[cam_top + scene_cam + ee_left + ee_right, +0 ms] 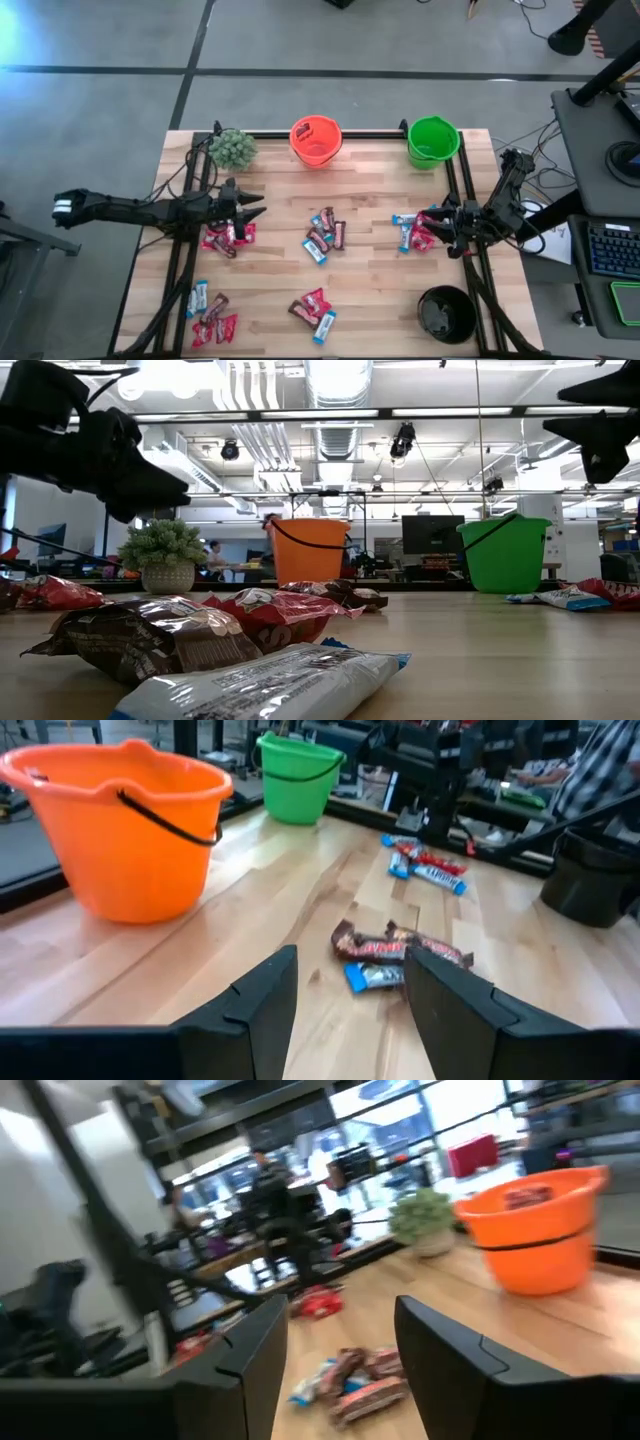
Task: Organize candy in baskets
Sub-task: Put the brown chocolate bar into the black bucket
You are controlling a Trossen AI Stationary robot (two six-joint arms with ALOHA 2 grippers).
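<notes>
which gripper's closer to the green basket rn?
Right. The right gripper is just below the green basket near the table's right edge; the left gripper is far across, below the plant.

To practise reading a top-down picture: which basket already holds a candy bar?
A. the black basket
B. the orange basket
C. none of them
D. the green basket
B: in the high view a dark brown candy bar lies inside the orange basket, while the green basket shows only its bare inside.
</notes>
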